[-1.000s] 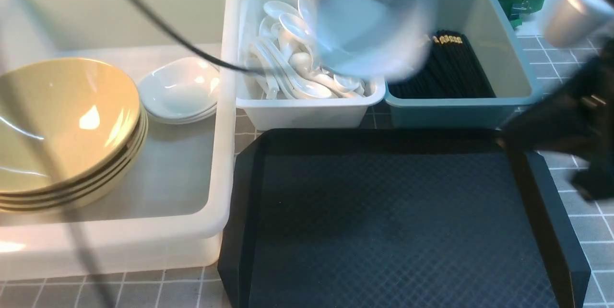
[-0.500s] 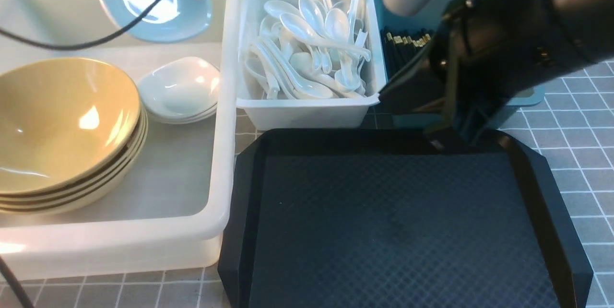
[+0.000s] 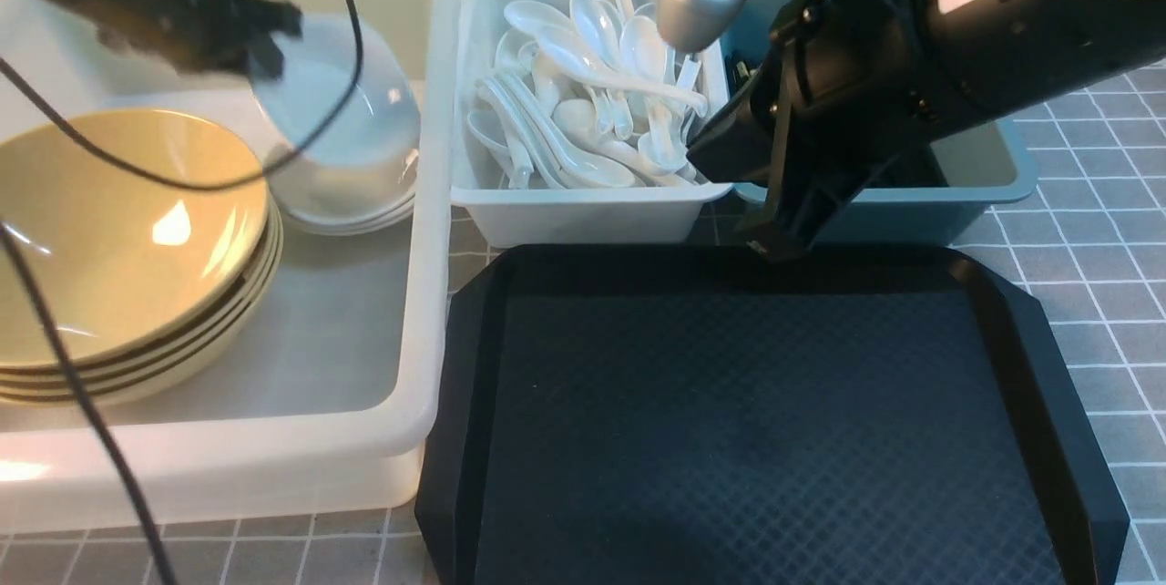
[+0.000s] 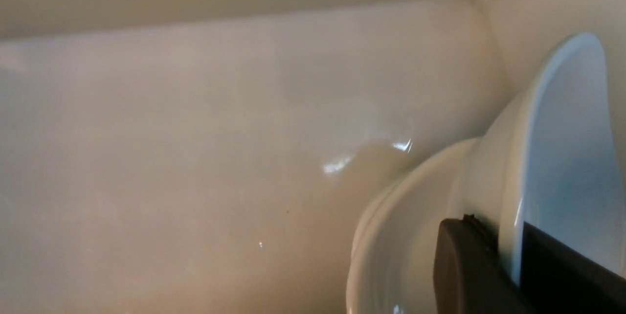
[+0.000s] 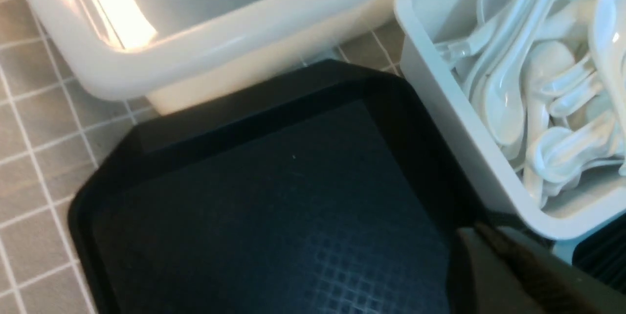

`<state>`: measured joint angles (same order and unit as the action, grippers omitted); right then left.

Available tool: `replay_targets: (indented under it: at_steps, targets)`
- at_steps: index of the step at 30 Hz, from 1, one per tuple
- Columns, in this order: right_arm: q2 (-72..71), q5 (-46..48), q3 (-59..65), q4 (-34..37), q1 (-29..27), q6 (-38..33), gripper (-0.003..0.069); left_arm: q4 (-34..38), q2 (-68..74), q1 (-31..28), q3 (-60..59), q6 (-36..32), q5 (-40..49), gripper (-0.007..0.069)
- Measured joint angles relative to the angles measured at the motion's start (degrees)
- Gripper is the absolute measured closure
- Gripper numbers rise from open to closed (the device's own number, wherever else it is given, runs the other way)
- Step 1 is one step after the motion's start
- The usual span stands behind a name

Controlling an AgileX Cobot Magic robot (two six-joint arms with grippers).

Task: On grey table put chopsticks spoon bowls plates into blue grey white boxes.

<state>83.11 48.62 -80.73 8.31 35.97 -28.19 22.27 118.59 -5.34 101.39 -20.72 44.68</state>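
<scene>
My left gripper is shut on the rim of a white plate, held tilted just above the stack of plates in the large translucent tub. In the left wrist view the fingers clamp the plate's edge over the stack. Olive-yellow bowls are stacked beside them. Spoons fill the white bin. My right gripper is shut and empty above the black tray's far edge. Chopsticks lie in the blue-grey bin, mostly hidden by the right arm.
A black tray with cut corners lies on the grey table in front of the two small bins. A black cable hangs across the tub and bowls. The right arm's bulk covers much of the blue-grey bin.
The left gripper carried the plate left across the bins and down onto the plate stack. The right arm swung left, its gripper now at the tray's far edge.
</scene>
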Motion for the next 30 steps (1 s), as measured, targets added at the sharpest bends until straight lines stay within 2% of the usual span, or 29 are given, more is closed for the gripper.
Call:
replay_targets:
  at_steps: [4,9,15,18,20,23,25,28,30]
  targets:
    - [0.36,0.0,0.0,-0.93,0.0,0.0,0.0614,-0.77,1.83,-0.18,0.0,0.16,1.48,0.0608]
    - [0.36,0.0,0.0,-1.19,0.0,-0.01,0.0614,-4.57,2.46,-0.01,0.06,-1.63,3.9,0.0533]
    - [0.36,0.06,0.0,-1.24,0.0,-0.07,0.0614,-6.65,2.59,0.22,0.65,-5.89,6.68,0.0211]
    - [0.36,0.8,0.0,-1.24,0.0,-0.07,0.0614,-7.68,2.56,0.22,3.65,-5.47,9.6,0.0072]
    - [0.36,1.24,0.0,-1.24,0.0,-0.07,0.0614,-7.99,2.15,0.22,6.64,-4.31,12.43,0.0025]
    - [0.36,1.65,-0.11,-1.5,0.0,-0.07,0.0614,-8.67,0.71,0.24,11.1,-2.05,16.09,0.0011]
    - [0.36,2.79,-1.13,-1.95,0.0,0.06,0.0613,-10.76,-2.5,0.73,15.49,0.06,21.07,0.0046]
    - [0.36,5.23,-3.22,-2.15,0.0,0.47,0.061,-13.55,-7.59,1.9,18.23,1.09,24.93,0.0131]
    - [-0.51,8.0,-4.75,-2.15,0.0,1.76,0.0608,-15.97,-14.15,3.43,17.81,2.48,26.13,0.0253]
